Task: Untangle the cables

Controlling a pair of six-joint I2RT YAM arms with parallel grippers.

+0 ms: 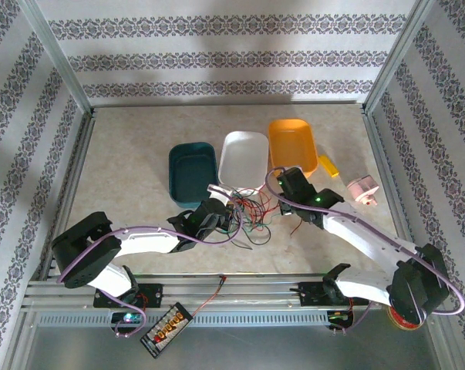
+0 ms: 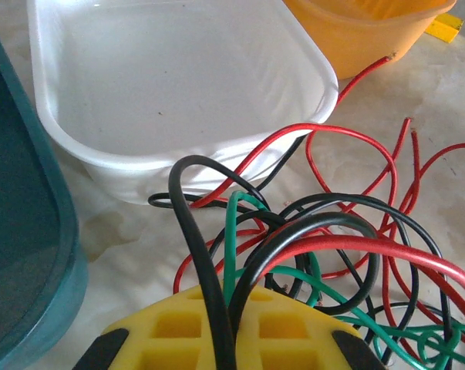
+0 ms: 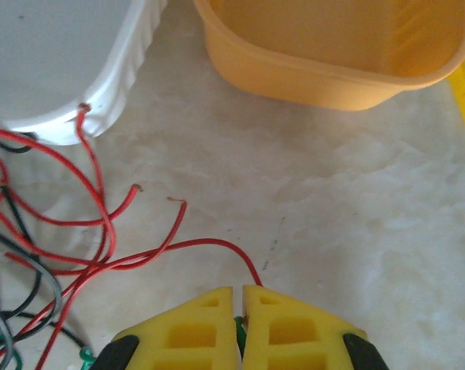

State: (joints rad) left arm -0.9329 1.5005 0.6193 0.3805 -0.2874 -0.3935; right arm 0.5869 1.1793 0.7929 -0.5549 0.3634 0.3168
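Beige marbled tabletop [image 1: 139, 154] is stretching away from a metal rail at the near edge, where two white robot arms are standing bolted side by side. On that rail, in front of the left arm's base, a small black circuit board [image 1: 168, 330] with its own red lead is lying flat.

Both arms are reaching toward the middle of the table. The left gripper [image 2: 226, 327], with yellow moulded pads, is squeezing closed on the cables [image 1: 251, 217], with black strands running down between its fingers. The right gripper [image 3: 238, 312] is also pinching closed, and a green strand is disappearing into the thin slit between its yellow fingertips.

These thin red, black and green cables are lying in a loose tangle on the table between the two grippers, just in front of the white tray. One red end is resting against that tray's near wall.

Behind the tangle, three rounded plastic trays are sitting in a row: a dark teal tray [image 1: 192, 173] on the left, a white tray [image 1: 244, 158] in the middle, and an orange tray [image 1: 292, 145] on the right. Just right of the orange one, a small yellow block [image 1: 328, 166] is lying, with a pale pink object [image 1: 363, 190] nearby.

Patterned wallpaper panels [image 1: 217, 54] are enclosing the table.
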